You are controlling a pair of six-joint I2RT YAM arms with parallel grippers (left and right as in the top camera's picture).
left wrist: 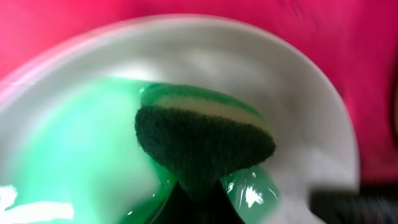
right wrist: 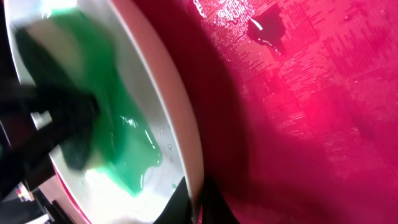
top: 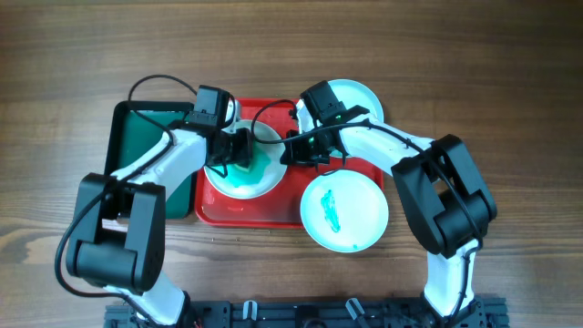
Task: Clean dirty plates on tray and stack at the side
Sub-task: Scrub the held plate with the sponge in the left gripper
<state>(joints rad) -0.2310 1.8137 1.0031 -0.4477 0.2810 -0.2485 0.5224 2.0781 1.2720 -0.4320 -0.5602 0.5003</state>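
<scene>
The white plate (top: 260,182) lies on the red tray (top: 273,215), its centre covered in a wet teal-green smear (left wrist: 81,155). My left gripper (top: 239,153) is shut on a green sponge (left wrist: 205,140) and presses it onto the plate (left wrist: 298,81). My right gripper (top: 291,150) is shut on the plate's right rim (right wrist: 194,155); its fingers (right wrist: 198,202) pinch the edge over the tray (right wrist: 311,124). A pale cyan plate (top: 344,210) with a teal smear lies at the tray's front right corner. Another pale cyan plate (top: 353,97) lies on the tray's back right corner.
A smaller dark green tray (top: 144,146) sits directly left of the red tray, under my left arm. Cables run over the back of both trays. A wet patch (right wrist: 267,28) shows on the red tray's floor.
</scene>
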